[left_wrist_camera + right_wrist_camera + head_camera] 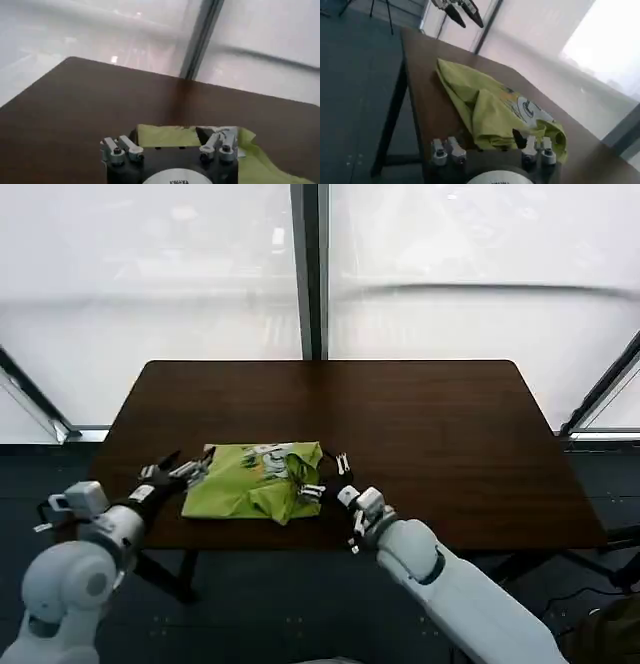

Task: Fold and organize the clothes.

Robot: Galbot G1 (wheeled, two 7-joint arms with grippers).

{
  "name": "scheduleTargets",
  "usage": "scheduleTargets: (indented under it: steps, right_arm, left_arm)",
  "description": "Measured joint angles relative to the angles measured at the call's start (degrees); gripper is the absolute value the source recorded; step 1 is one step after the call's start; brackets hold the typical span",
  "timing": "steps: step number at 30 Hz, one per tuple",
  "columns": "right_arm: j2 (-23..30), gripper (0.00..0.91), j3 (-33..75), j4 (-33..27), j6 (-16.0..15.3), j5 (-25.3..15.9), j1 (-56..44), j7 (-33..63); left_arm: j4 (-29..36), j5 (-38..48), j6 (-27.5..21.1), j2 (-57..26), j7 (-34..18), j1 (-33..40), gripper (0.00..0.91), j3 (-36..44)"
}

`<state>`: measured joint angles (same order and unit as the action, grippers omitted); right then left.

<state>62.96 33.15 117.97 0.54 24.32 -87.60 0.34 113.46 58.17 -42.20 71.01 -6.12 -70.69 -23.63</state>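
Observation:
The clothes are one lime yellow-green T-shirt [250,481], lying loosely folded near the table's front edge with its white print [268,459] facing up. My left gripper [187,465] is open at the shirt's left edge, and the fabric [185,136] lies just beyond its spread fingers. At the shirt's right edge is my right gripper [326,477], also open. A bunched fold of the shirt [487,112] sits between its wide-apart jaws, one dark fingertip [518,138] resting against the cloth. Neither gripper grips the cloth.
The dark brown table [440,434] has bare room behind and to the right of the shirt. Its front edge [480,542] runs close below both grippers. A window frame post [312,274] stands behind the table. The left gripper [458,10] also shows far off in the right wrist view.

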Motion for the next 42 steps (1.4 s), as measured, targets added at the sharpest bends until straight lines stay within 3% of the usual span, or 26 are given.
scheduleTargets:
  steps: [7, 13, 22, 36, 37, 38, 39, 40, 41, 42]
  right_arm:
    - [-5.1, 0.878, -14.1, -2.3, -4.6, -0.9, 8.9, 0.3]
    - [-5.7, 0.878, -27.9, -4.8, -8.1, -2.2, 18.3, 2.8]
    - [-2.4, 0.878, -40.5, -12.0, -9.8, -4.9, 30.1, 1.7]
    - [-1.5, 0.878, -45.7, -17.2, -10.3, -5.5, 35.2, 1.4]
    - [-1.3, 0.858, -45.8, -17.6, -10.3, -5.4, 35.3, 1.4]
    - [-1.2, 0.761, -45.8, -17.9, -10.3, -5.3, 35.4, 1.5]
    - [-1.1, 0.731, -45.8, -18.1, -10.3, -5.2, 35.5, 1.6]
    - [-1.0, 0.624, -45.8, -18.4, -10.2, -5.0, 35.6, 1.7]
    - [-0.9, 0.4, -45.7, -18.7, -10.2, -4.8, 35.8, 1.8]
    - [-0.7, 0.332, -45.6, -18.9, -10.2, -4.6, 35.9, 2.0]
  left_arm:
    - [4.0, -2.8, 0.0, 3.6, 1.1, -2.5, 0.878, -2.5]
    - [11.0, -7.0, 0.0, -0.3, 3.0, -5.1, 0.878, -8.8]
    - [13.4, -10.7, 1.6, -4.4, 2.6, -8.7, 0.878, -17.9]
    - [14.4, -13.4, 2.4, -3.0, 3.0, -12.5, 0.878, -20.9]
    - [14.4, -13.5, 2.4, -2.8, 3.0, -12.6, 0.878, -20.9]
    - [14.5, -13.6, 2.4, -2.7, 3.0, -12.8, 0.878, -21.0]
    - [14.6, -13.8, 2.5, -2.6, 3.0, -13.0, 0.878, -21.0]
    - [14.7, -14.1, 2.5, -2.4, 3.0, -13.4, 0.878, -21.2]
    - [14.8, -14.2, 2.5, -2.3, 3.0, -13.5, 0.878, -21.2]
    - [14.8, -14.3, 2.6, -2.2, 3.0, -13.8, 0.878, -21.4]
